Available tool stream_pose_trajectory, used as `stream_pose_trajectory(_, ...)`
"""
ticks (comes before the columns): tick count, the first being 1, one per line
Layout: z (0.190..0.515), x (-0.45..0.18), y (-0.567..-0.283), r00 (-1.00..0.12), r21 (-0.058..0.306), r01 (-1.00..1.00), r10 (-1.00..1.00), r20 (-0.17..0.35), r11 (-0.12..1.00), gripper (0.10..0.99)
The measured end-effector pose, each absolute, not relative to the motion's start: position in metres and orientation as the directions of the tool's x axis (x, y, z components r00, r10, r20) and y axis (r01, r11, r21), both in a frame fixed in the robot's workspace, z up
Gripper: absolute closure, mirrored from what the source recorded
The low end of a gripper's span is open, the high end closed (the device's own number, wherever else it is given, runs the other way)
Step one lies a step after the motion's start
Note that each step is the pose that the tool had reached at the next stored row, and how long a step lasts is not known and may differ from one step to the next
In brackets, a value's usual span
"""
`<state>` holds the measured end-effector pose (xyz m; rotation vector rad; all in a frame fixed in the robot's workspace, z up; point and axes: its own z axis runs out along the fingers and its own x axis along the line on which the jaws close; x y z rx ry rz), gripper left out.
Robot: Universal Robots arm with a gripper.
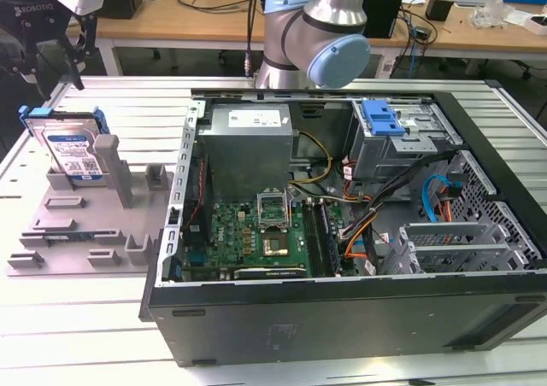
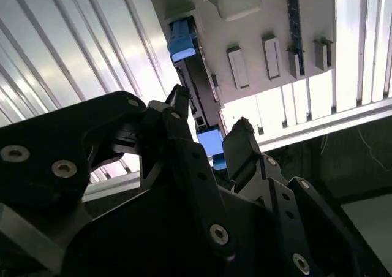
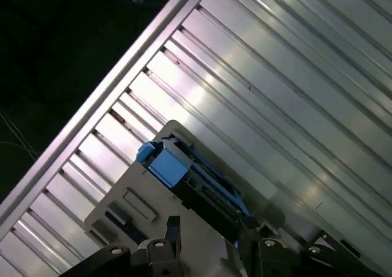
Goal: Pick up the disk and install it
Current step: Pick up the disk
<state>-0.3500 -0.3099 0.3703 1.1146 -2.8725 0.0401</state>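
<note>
While disk (image 1: 73, 151) stands upright, tool (image 2: 209, 113) above, fingers (image 2: 244, 147) apart

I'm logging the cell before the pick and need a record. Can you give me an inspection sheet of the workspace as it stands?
Surface: slatted metal table, carrying a grey fixture tray and an open computer case.
Job's things: disk stands on edge in the fixture tray, not yet picked up.
Clutter: nothing seen.
Grippers: gripper open, hanging over the disk's upper edge.
Cables: wire bundles run loose inside the computer case.
Surroundings: wooden benches with equipment behind the table.
</note>
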Motion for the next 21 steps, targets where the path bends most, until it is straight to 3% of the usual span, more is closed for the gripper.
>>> stream_pose_trajectory(16, 0.3696, -0.3501, -0.3095, -0.510, -0.022, -0.860, -0.859, 0.051, 0.509, 0.588)
stream_pose_trajectory(21, 0.3691, -0.3500, -0.3095, -0.392, -0.033, -0.920, -0.919, 0.045, 0.391, 0.588)
